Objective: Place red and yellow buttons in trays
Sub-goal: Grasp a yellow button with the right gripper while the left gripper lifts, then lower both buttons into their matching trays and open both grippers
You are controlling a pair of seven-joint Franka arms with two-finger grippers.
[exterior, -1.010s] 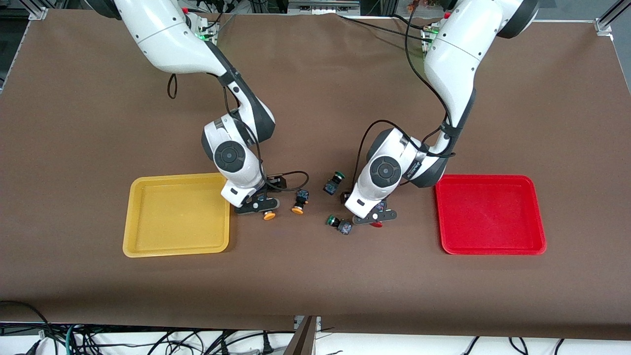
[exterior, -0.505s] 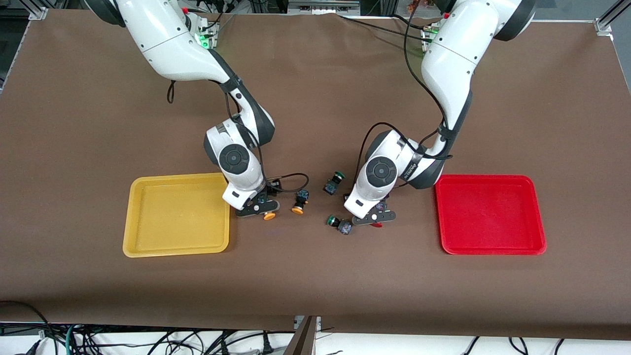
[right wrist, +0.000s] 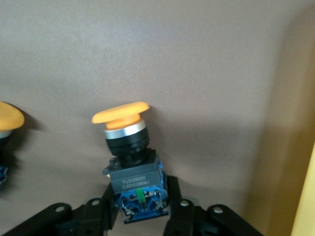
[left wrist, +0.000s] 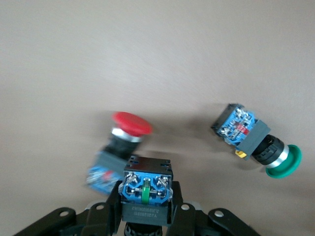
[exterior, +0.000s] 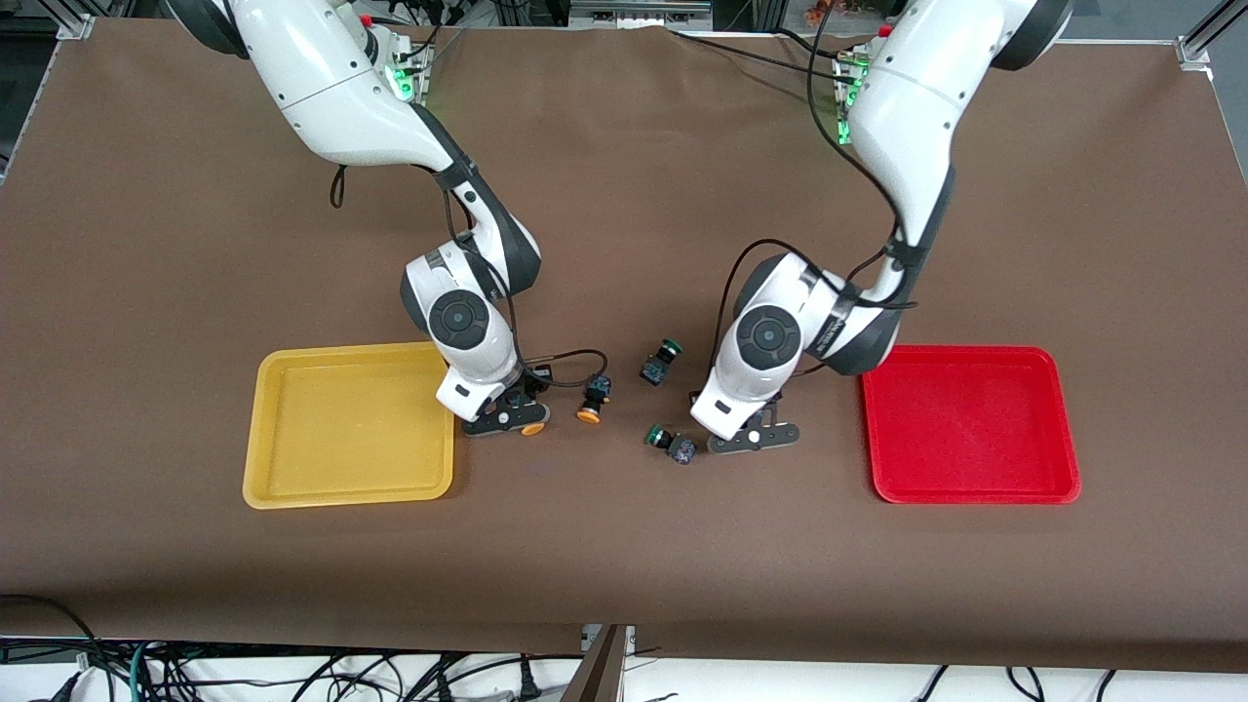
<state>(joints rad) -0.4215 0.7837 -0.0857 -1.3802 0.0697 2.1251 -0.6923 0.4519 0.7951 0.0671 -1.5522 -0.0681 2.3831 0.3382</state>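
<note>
Brown surface [exterior: 624,546] holds two trays. Right hand [exterior: 507,421] is closing on a yellow button [right wrist: 128,142]; left hand [left wrist: 146,216] grips a button [left wrist: 146,189]. Either could slip out.

The right gripper [right wrist: 140,209] is closing on a yellow button [right wrist: 129,164], around its black body and bluish base, with the yellow-orange cap pointing away from the wrist above the brown table [right wrist: 162,54]. On a clock face centred on that button, a second yellow button [right wrist: 7,120] sits at about ten o'clock, partly cut off. The yellow tray [right wrist: 306,196] edge shows near four o'clock.
</note>
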